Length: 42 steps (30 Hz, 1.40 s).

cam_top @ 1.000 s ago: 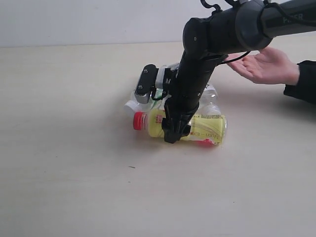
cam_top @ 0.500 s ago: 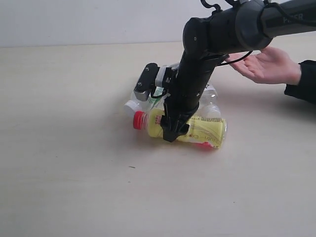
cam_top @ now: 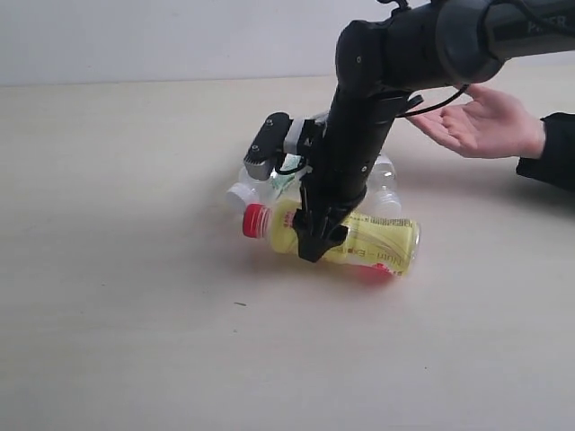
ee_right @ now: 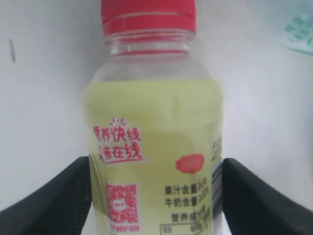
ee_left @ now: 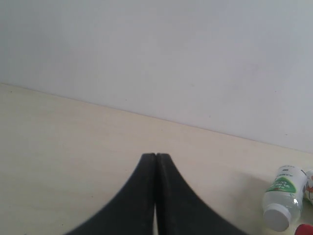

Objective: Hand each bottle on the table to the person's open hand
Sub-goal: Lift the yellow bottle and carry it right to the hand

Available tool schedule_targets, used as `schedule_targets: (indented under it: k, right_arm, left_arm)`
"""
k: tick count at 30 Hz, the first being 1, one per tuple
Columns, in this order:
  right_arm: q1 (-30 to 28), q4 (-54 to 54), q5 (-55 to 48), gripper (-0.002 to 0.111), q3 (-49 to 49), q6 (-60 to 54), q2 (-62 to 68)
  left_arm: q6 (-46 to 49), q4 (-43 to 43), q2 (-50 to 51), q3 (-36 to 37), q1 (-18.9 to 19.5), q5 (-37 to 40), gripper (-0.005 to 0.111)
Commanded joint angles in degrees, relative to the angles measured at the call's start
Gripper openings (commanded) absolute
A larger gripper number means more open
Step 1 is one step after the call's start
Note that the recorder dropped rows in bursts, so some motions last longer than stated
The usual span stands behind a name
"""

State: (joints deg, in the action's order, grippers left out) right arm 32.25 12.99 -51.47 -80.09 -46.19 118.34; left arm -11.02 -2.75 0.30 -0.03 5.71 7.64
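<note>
The left gripper (ee_left: 155, 159) keeps its two black fingers pressed together with nothing between them, over the table (ee_left: 58, 127). In the exterior view, a clear white-capped bottle (cam_top: 243, 190) lies on the table near the middle. Just in front of it is the yellow bottle (cam_top: 377, 241), on its side, with its red cap (cam_top: 254, 220) pointing left. The right gripper (cam_top: 319, 241) is closed around the body of the yellow bottle, one finger on each side. Whether this bottle touches the table, I cannot tell. At the far right the person's hand (cam_top: 476, 121) is open, palm up and empty.
</note>
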Motion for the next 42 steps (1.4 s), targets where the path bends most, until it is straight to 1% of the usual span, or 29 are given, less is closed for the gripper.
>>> schedule_targets:
  k: [1, 8, 18, 21, 24, 26, 28, 32, 35, 38, 42]
  right_arm:
    - [0.1, 1.3, -2.9, 0.000, -0.3, 1.8, -3.0]
    - [0.1, 1.4, -7.6, 0.000, -0.3, 9.0, -8.2]
    - [0.1, 1.1, -6.7, 0.000, -0.3, 18.9, -16.4]
    - [0.0, -2.1, -6.7, 0.000, -0.3, 23.6, -19.0]
    - [-0.2, -9.7, -6.7, 0.000, -0.3, 31.5, -21.3]
    - [-1.4, -14.3, -7.5, 0.000, -0.3, 36.3, -22.6]
    - [-4.0, -16.7, -9.2, 0.000, -0.3, 39.4, -23.4]
    - [-10.7, -16.4, -11.6, 0.000, -0.3, 40.4, -23.7]
    - [-15.2, -16.4, -11.4, 0.000, -0.3, 41.9, -23.6]
    - [-18.8, -16.4, -10.1, 0.000, -0.3, 44.0, -22.8]
    - [-21.7, -16.4, -8.6, 0.000, -0.3, 49.0, -19.8]
  left_arm:
    - [0.1, -0.2, -0.3, 0.0, -0.2, -0.1, 0.000]
    - [0.1, -0.2, -0.3, 0.0, -0.2, -0.1, 0.000]
    - [0.1, -0.2, -0.3, 0.0, -0.2, -0.1, 0.000]
    - [0.1, -0.2, -0.3, 0.0, -0.2, -0.1, 0.000]
    - [0.1, -0.2, -0.3, 0.0, -0.2, -0.1, 0.000]
    - [0.1, -0.2, -0.3, 0.0, -0.2, -0.1, 0.000]
    - [0.1, -0.2, -0.3, 0.0, -0.2, -0.1, 0.000]
    - [0.1, -0.2, -0.3, 0.0, -0.2, -0.1, 0.000]
    - [0.1, -0.2, -0.3, 0.0, -0.2, -0.1, 0.000]
    - [0.1, -0.2, -0.3, 0.0, -0.2, -0.1, 0.000]
    - [0.1, -0.2, -0.3, 0.0, -0.2, -0.1, 0.000]
